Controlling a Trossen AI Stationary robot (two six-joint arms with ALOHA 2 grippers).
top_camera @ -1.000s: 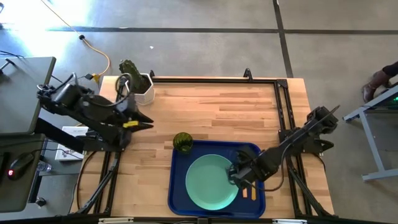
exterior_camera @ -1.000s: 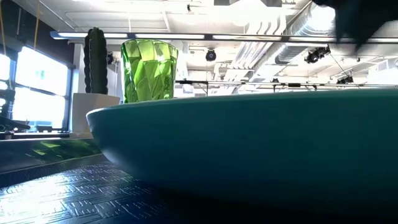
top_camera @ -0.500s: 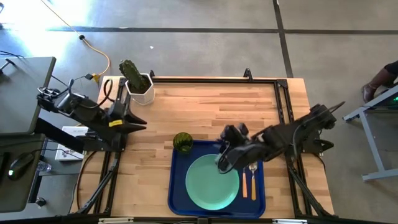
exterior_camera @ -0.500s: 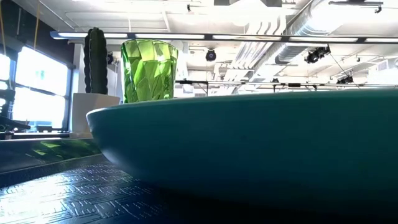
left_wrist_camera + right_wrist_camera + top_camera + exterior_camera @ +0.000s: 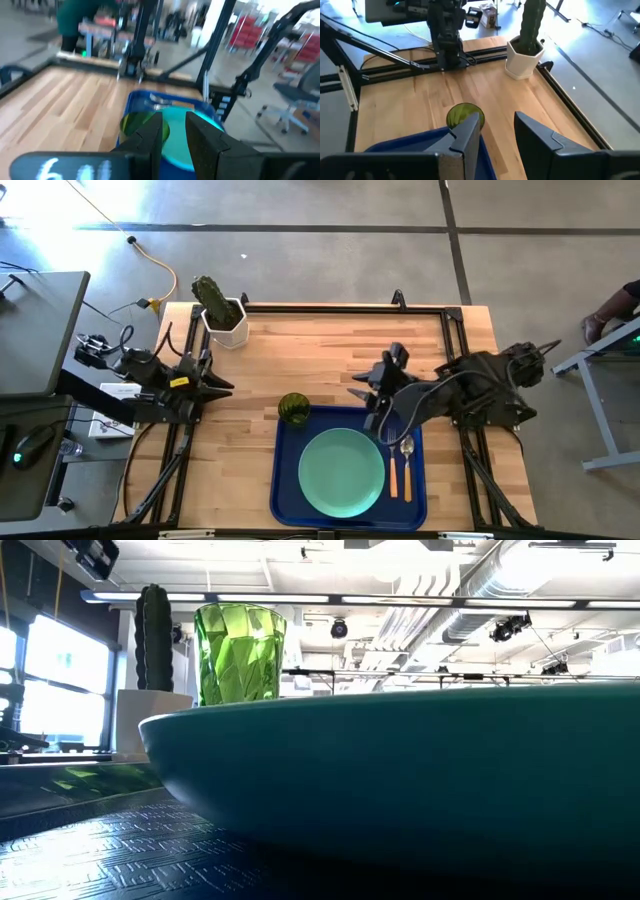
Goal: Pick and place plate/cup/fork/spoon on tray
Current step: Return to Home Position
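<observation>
We see the right gripper (image 5: pixel 362 390) hovering over the table just beyond the tray's (image 5: pixel 287 498) far right corner, fingers parted and holding nothing. On the tray lie the plate (image 5: pixel 341 471), and beside it the fork (image 5: pixel 392 465) and spoon (image 5: pixel 406 464). The cup (image 5: pixel 293 408) stands at the tray's far left corner. The left gripper (image 5: pixel 222 376) waits at the table's left edge, fingers slightly apart, empty.
</observation>
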